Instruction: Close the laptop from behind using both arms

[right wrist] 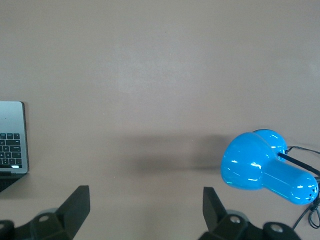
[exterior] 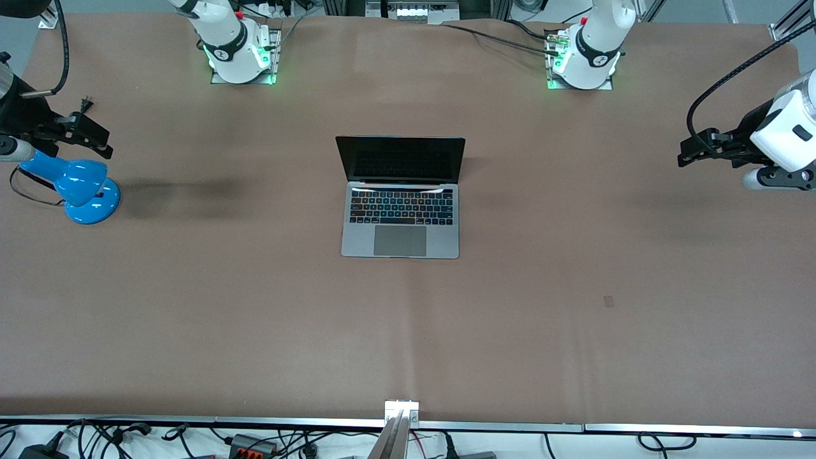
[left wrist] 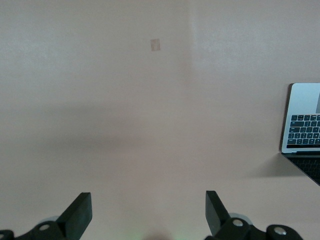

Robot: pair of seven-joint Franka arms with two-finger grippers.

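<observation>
The laptop [exterior: 400, 197] is being shown open at mid-table, screen upright. The left gripper [left wrist: 148, 212] is being held spread wide over bare table at the left arm's end. The right gripper [right wrist: 146, 210], likewise spread, is being held over bare table beside the blue desk lamp [exterior: 81, 188].

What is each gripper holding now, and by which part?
Nothing is held. The left gripper and the right gripper are both open over bare table, away from the open laptop.
</observation>
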